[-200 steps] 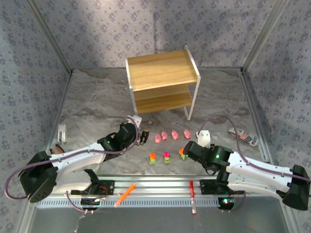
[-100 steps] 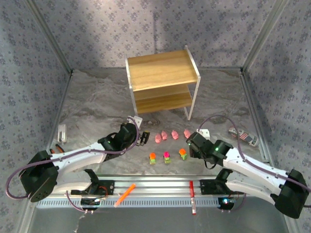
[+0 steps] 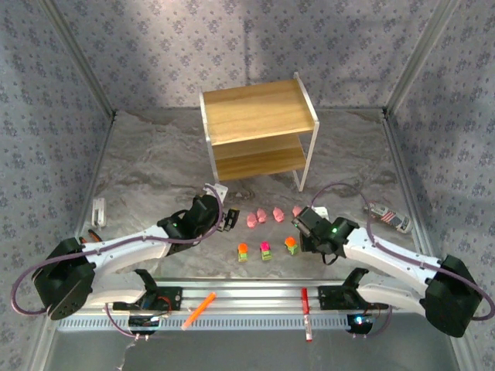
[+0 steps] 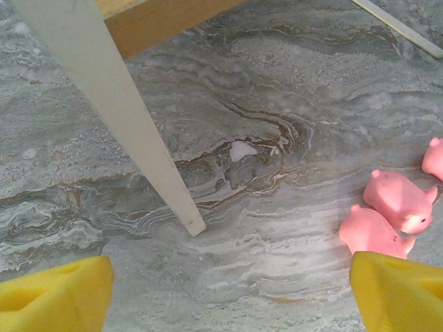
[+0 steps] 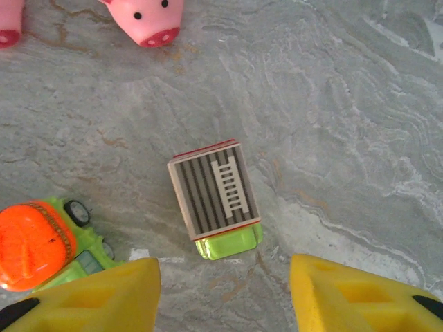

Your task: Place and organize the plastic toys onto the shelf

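Observation:
The shelf [image 3: 259,131] of light wood and white frame stands at the back middle; its leg [image 4: 131,131] and a board edge appear in the left wrist view. Pink pig toys [image 3: 262,216] lie in a row in front of it, and three blocky toys [image 3: 265,250] sit nearer. My left gripper [image 3: 230,219] is open left of the pigs [image 4: 398,200], nothing between its yellow fingertips [image 4: 55,294]. My right gripper [image 5: 225,297] [image 3: 300,224] is open, just short of a green blocky toy with a striped ladder top [image 5: 214,197]. An orange-topped toy [image 5: 41,242] sits to its left, a pig [image 5: 145,17] beyond.
An orange marker [image 3: 199,310] and a red marker [image 3: 305,313] lie on the front rail. A small white object [image 3: 99,210] sits at the left, a flat printed packet [image 3: 388,217] at the right. Patterned walls close in the table.
My right arm has come down and turned near the pigs and blocky toys, its jaws narrowing. The left arm has barely moved.

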